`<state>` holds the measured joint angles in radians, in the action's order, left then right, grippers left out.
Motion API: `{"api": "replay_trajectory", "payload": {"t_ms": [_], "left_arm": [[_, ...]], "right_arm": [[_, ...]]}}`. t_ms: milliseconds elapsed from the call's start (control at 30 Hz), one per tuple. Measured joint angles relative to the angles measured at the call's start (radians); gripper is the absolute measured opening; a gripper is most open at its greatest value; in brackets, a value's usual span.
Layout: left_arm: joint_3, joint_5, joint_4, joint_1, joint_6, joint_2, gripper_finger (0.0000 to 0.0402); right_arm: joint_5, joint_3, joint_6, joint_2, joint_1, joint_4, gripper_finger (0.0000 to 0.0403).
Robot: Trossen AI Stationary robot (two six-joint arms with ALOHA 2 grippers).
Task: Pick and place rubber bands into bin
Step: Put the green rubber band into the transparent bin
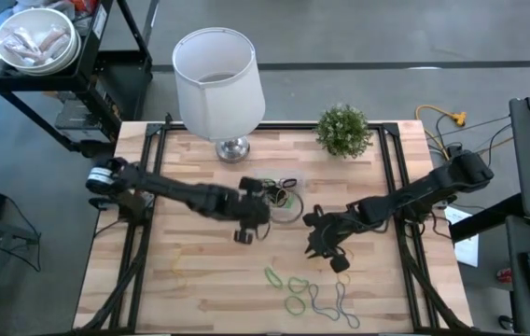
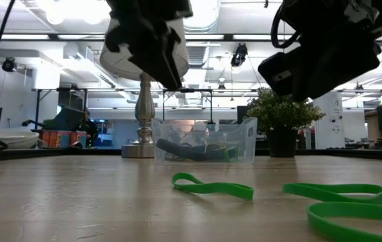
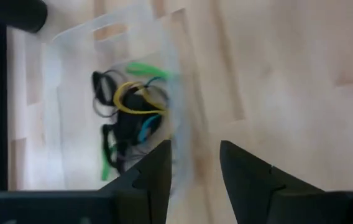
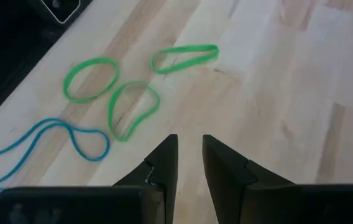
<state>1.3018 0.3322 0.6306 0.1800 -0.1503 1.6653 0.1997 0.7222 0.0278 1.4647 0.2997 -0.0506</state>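
1. Rubber bands (image 1: 312, 297): a loose group of green and blue loops lies on the wooden table (image 1: 200, 289) near its front edge, in front of the right gripper. More bands (image 3: 130, 109) in black, yellow, green and blue lie inside the bin.
2. Bin (image 1: 282, 198): clear tub at table centre, in front of the white lamp (image 1: 216, 79) and the potted plant (image 1: 343, 129).
3. Left gripper (image 3: 195, 165): positioned at the bin's near edge, above the table. Fingers parted, nothing held.
4. Right gripper (image 4: 189, 158): hovers over bare wood just beside the loose bands. Fingers stand a narrow gap apart, nothing between them.
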Motion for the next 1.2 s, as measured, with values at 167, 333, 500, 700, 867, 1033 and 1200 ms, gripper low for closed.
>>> {"api": "replay_trajectory", "payload": {"t_ms": [167, 333, 500, 700, 867, 1033, 1200], "left_arm": [[-0.047, 0.117, -0.034, 0.147, 0.072, -0.014, 0.0121], [-0.125, 0.257, -0.061, 0.279, 0.139, -0.034, 0.0121], [-0.148, 0.307, -0.062, 0.376, 0.208, -0.084, 0.0121], [-0.148, 0.346, -0.063, 0.484, 0.275, -0.112, 0.0121], [-0.148, 0.436, -0.045, 0.559, 0.275, -0.111, 0.0121], [-0.148, 0.494, -0.039, 0.593, 0.276, -0.112, 0.0121], [-0.148, 0.496, -0.038, 0.598, 0.276, -0.114, 0.0121]], "right_arm": [[0.040, -0.020, -0.007, 0.067, 0.004, 0.125, 0.0068], [0.071, 0.011, -0.030, 0.167, 0.005, 0.161, 0.0068], [0.074, 0.060, -0.039, 0.252, 0.014, 0.166, 0.0068], [0.080, 0.119, -0.068, 0.331, 0.039, 0.159, 0.0068], [0.108, 0.141, -0.081, 0.362, 0.060, 0.162, 0.0068], [0.107, 0.155, -0.089, 0.380, 0.073, 0.163, 0.0068], [0.070, 0.179, -0.089, 0.422, 0.076, 0.167, 0.0068]]}}
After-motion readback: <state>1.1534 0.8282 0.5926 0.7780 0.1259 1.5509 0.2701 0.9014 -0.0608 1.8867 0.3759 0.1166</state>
